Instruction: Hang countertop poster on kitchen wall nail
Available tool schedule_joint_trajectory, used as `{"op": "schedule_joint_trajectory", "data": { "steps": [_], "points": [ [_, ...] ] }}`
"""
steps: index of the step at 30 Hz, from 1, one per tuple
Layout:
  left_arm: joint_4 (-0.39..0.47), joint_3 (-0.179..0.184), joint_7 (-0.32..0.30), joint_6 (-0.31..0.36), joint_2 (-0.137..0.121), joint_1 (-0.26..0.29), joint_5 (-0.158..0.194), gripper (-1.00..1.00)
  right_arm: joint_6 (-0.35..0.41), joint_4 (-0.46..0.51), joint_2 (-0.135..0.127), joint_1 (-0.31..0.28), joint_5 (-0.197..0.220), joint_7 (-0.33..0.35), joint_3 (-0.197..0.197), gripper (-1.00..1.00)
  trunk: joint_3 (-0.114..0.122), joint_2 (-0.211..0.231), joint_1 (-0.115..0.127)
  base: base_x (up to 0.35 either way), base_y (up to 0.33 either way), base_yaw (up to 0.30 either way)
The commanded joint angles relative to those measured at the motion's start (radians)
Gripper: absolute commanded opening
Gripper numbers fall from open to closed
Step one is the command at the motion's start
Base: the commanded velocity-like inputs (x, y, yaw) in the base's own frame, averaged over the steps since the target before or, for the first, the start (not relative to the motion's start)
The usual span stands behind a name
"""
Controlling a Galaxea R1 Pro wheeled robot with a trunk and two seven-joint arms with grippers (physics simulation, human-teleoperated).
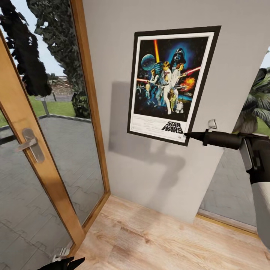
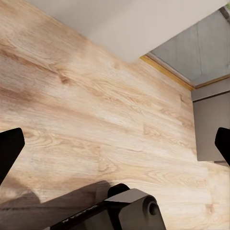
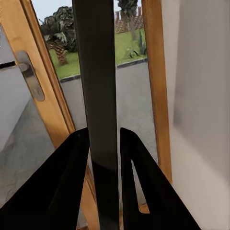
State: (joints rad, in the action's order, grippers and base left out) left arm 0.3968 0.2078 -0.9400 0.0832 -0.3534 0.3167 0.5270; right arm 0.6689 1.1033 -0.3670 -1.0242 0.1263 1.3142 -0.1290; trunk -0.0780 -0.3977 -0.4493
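The poster (image 1: 170,82) stands upright in front of the light-grey wall (image 1: 150,176), slightly tilted, with its "STAR WARS" logo at the bottom. My right gripper (image 1: 187,135) reaches in from the right and is shut on the poster's lower right corner. In the right wrist view the poster (image 3: 96,72) shows edge-on as a dark strip pinched between the two black fingers (image 3: 67,182). My left gripper (image 2: 115,143) hangs low over the wooden floor, open and empty; its dark tips (image 1: 62,263) show at the lower edge of the head view. The wall nails and the kitchen countertop are out of view.
A glass door in a wooden frame (image 1: 90,112) with a metal handle (image 1: 32,144) stands left of the wall. A window (image 1: 236,183) opens to the right. Wooden floor (image 1: 157,240) lies below.
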Motion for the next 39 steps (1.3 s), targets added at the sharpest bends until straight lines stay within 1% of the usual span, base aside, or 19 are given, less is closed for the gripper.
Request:
{"op": "schedule_joint_trajectory", "data": {
  "steps": [1,7,30,39],
  "points": [
    [0.001,0.005,-0.002,0.009,-0.001,0.001,0.010,1.00,0.041,0.000,0.000,-0.013,0.004,0.002,0.000,-1.00,-0.002,-0.002,-0.001,0.000,0.000,0.000],
    [0.001,0.005,-0.002,0.009,-0.001,0.001,0.010,1.00,0.104,0.001,0.000,-0.067,0.004,0.002,-0.001,-1.00,-0.002,-0.002,-0.001,0.000,0.000,0.000],
    [0.001,0.005,-0.002,0.009,-0.001,0.001,0.010,1.00,0.107,-0.011,0.002,-0.070,0.001,-0.001,0.002,-1.00,-0.002,-0.002,-0.001,0.000,0.000,0.000],
    [0.001,0.005,-0.002,0.009,-0.001,0.001,0.010,1.00,0.104,-0.010,0.003,-0.070,0.000,0.004,0.010,-1.00,-0.002,-0.002,-0.001,0.000,0.000,0.000]
  ]
}}
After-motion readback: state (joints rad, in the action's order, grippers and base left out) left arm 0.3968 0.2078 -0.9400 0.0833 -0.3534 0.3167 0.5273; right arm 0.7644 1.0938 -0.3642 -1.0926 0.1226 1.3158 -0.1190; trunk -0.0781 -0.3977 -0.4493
